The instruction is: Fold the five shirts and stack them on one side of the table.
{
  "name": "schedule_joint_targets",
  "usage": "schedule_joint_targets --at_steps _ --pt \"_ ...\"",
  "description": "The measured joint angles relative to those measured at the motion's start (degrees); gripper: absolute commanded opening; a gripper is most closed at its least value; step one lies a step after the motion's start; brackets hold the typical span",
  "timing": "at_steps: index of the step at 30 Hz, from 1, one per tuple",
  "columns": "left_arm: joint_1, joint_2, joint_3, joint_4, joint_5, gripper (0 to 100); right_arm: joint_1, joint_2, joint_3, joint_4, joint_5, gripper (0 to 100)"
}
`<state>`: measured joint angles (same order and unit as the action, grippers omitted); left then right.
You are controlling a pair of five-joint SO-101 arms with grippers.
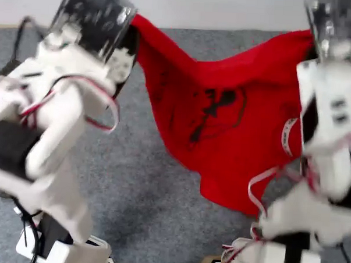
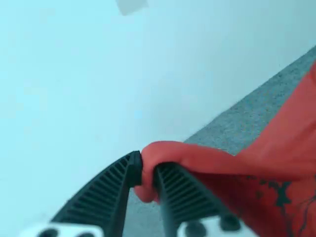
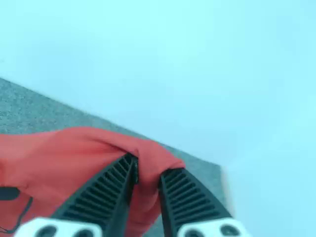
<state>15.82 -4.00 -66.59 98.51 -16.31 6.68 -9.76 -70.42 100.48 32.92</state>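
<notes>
We hold the soft red shirt with a black print (image 1: 222,122) aloft over the grey felt counter (image 1: 144,188), left gripper (image 2: 147,170) and right gripper (image 3: 148,173) each clamped on a bunched corner. It looks light and limp, sagging between them; corners or hems seem the best holds.

the shirt (image 1: 234,128) hangs spread between the two arms, over the worktop (image 1: 143,194). one upper corner sits pinched in the left end effector (image 2: 147,170), at the far left. the other upper corner sits pinched in the right end effector (image 3: 148,168), at the far right. the shirt's lower edge sags toward the near side, between the left arm (image 1: 53,120) and the right arm (image 1: 326,144). the wall (image 1: 227,11) stands behind the worktop's far edge.
</notes>
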Motion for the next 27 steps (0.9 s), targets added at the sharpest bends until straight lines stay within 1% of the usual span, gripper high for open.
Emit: schedule_joint_targets --at_steps 4,7,12,16,22,27 --pt "-0.62 -1.58 -5.19 0.88 -3.69 0 1.05 -12.04 6.15 0.0 2.55 1.2" --pt "-1.67 -4.48 -5.19 0.88 -6.24 0 4.48 -20.66 8.7 0.0 5.1 1.2" --pt "-3.78 -11.25 -1.41 0.88 -7.12 0 8.97 -29.27 8.7 0.0 8.35 1.2" --pt "-4.13 -16.79 1.85 0.88 -7.12 0 9.85 -32.53 9.14 0.0 8.7 1.2" --pt "-4.13 -24.97 7.65 0.88 -7.12 0 9.85 -32.79 9.49 0.0 8.7 1.2" --pt "-4.13 -27.6 14.42 0.88 -7.12 0 9.85 -32.88 11.08 -0.35 8.7 1.2"
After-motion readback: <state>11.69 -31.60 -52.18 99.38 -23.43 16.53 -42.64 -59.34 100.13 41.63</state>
